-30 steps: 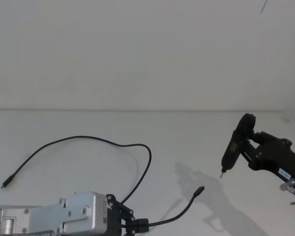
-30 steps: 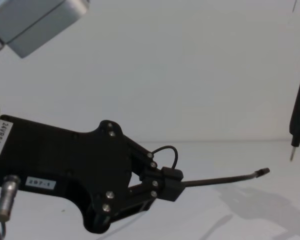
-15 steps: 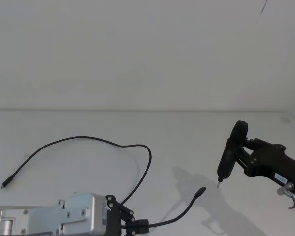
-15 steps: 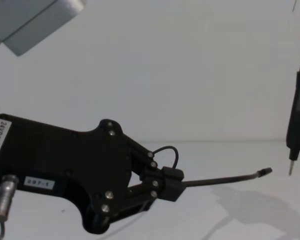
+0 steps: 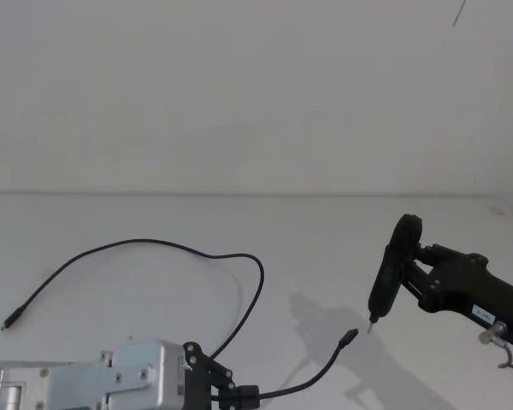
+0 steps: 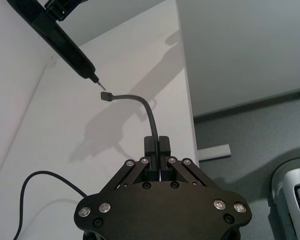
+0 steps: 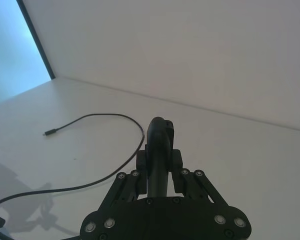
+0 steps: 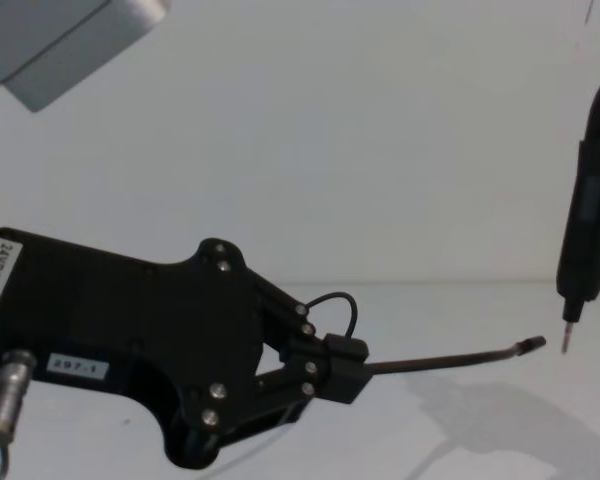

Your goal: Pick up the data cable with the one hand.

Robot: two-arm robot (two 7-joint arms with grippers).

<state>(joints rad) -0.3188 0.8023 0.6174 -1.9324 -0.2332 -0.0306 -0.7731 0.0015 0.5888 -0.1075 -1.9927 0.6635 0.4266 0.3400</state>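
The fingers (image 6: pixel 164 150) of the left gripper (image 6: pixel 157 142) are pinched on the black data cable (image 5: pixel 145 240) a short way back from one of its ends, at the near edge of the white table (image 5: pixel 85 213). From the pinch the short free stretch runs rightward, close to level in the chest view, with its plug (image 5: pixel 349 336) tilted up and clear of the table, a shadow beneath it. Behind the gripper the long remainder lies on the table in a wide arc that curves far and left, ending in a second small plug (image 5: pixel 6 324) at the left. The make of either plug is too small to tell.

In the head view the left gripper is cut off by the near edge, and the arm covers the cable where it comes to the fingers. In the chest view the gripper body hides nearly all of the arc, save a small loop (image 8: pixel 332 298) above the fingers.

At the right, the right gripper (image 5: pixel 406 265) is clamped around a dark pen-shaped tool (image 5: pixel 392 269), held nearly upright with its thin metal tip (image 8: pixel 566 343) pointing down. The tip hangs just beside the raised plug, to its right, with a gap between them.
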